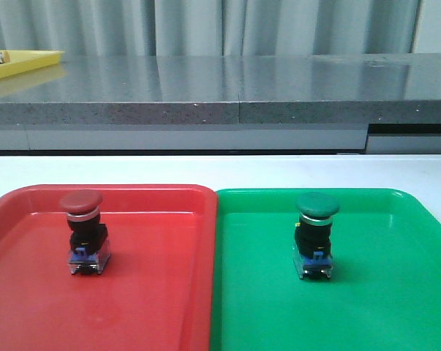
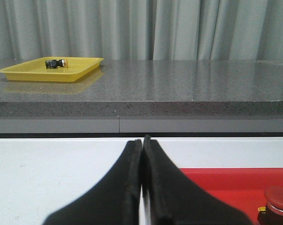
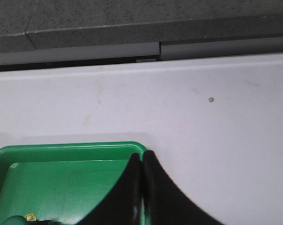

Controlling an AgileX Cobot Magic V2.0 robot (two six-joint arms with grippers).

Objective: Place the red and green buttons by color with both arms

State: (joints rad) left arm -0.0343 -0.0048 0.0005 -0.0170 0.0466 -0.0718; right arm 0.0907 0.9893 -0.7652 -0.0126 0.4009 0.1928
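The red button (image 1: 83, 232) stands upright in the red tray (image 1: 154, 292). The green button (image 1: 315, 234) stands upright in the green tray (image 1: 388, 292). Neither arm shows in the front view. In the left wrist view my left gripper (image 2: 142, 141) is shut and empty, over the white table beside the red tray (image 2: 225, 180); the red button's cap (image 2: 278, 199) shows at the corner. In the right wrist view my right gripper (image 3: 142, 155) is shut and empty, at the green tray's corner (image 3: 75, 154); a sliver of the green button (image 3: 12, 221) shows.
A yellow tray (image 1: 19, 62) with a small dark object (image 2: 56, 63) lies on the grey counter (image 1: 235, 95) behind the white table (image 1: 220, 168). Grey curtains hang at the back.
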